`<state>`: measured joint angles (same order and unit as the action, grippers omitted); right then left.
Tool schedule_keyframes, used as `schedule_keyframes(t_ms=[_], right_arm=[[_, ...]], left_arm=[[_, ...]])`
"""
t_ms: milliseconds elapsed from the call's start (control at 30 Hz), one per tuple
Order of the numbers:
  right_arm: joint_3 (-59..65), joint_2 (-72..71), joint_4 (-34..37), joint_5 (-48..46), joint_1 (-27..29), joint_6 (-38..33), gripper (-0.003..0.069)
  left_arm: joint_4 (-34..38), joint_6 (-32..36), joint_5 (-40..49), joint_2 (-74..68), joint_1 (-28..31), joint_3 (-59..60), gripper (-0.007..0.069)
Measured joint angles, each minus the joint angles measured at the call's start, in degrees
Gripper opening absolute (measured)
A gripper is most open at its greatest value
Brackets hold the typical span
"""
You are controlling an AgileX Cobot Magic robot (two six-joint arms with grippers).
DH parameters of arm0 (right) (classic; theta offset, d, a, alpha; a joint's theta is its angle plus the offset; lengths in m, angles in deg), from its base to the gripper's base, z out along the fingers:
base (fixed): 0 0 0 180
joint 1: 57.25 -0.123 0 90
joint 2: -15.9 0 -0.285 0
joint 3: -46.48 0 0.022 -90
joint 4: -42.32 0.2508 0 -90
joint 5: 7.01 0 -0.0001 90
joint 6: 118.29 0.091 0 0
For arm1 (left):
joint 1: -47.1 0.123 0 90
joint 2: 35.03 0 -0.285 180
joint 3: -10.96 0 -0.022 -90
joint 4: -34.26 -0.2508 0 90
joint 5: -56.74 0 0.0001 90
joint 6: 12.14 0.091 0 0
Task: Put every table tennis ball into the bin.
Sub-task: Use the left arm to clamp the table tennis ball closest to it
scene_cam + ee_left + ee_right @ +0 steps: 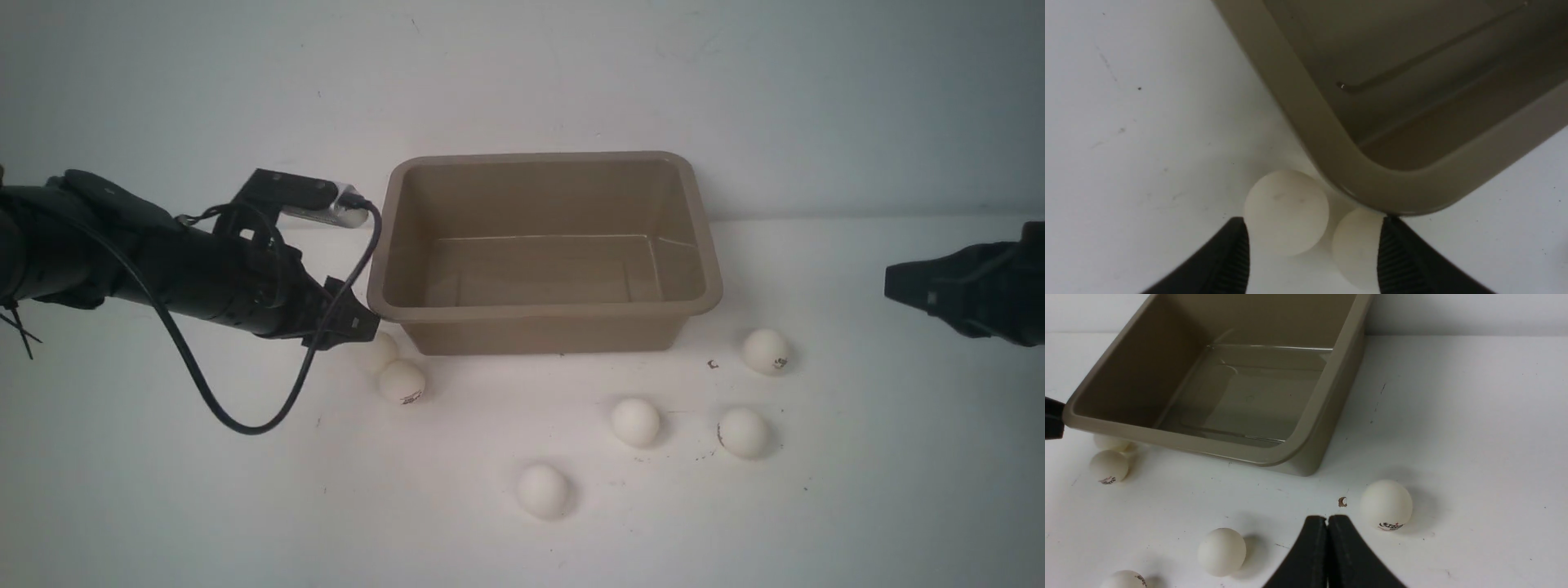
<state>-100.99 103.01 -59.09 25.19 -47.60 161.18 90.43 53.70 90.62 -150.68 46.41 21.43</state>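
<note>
Left end effector spread, straddling two balls

Front view high, facing forward; wrist views close, downward; all share bin.

White table, taupe bin, six table tennis balls beside it
</note>
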Motion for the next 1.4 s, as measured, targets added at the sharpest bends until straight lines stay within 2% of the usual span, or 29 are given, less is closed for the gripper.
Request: schedule_keyframes(t_ms=[600, 700, 867, 1233, 1333, 1400], right_arm=[[0.0, 0.0, 0.0, 0.1, 0.0, 0.0, -0.001], [0.0, 0.0, 0.0, 0.1, 0.0, 0.0, -0.001], [0.0, 0.0, 0.0, 0.1, 0.0, 0.0, -0.001], [0.0, 0.0, 0.0, 0.1, 0.0, 0.0, -0.001], [0.0, 0.0, 0.0, 0.1, 0.0, 0.0, -0.001], [0.0, 0.0, 0.0, 0.1, 0.0, 0.0, -0.001]], left_arm=[[-0.4, 0.4, -3.4, -5.8, -1.1, -0.3, 0.0389], [0.9, 1.5, -3.8, -6.0, -1.1, -0.3, 0.0401], [7.7, 5.7, -5.0, -6.1, -1.1, -0.3, 0.0446], [10.8, 8.0, -6.0, -8.9, -1.4, -0.5, 0.045], [11.9, 8.2, -7.3, -10.0, -2.0, -0.7, 0.0433], [12.1, 8.3, -8.7, -10.0, -2.4, -0.8, 0.0376]])
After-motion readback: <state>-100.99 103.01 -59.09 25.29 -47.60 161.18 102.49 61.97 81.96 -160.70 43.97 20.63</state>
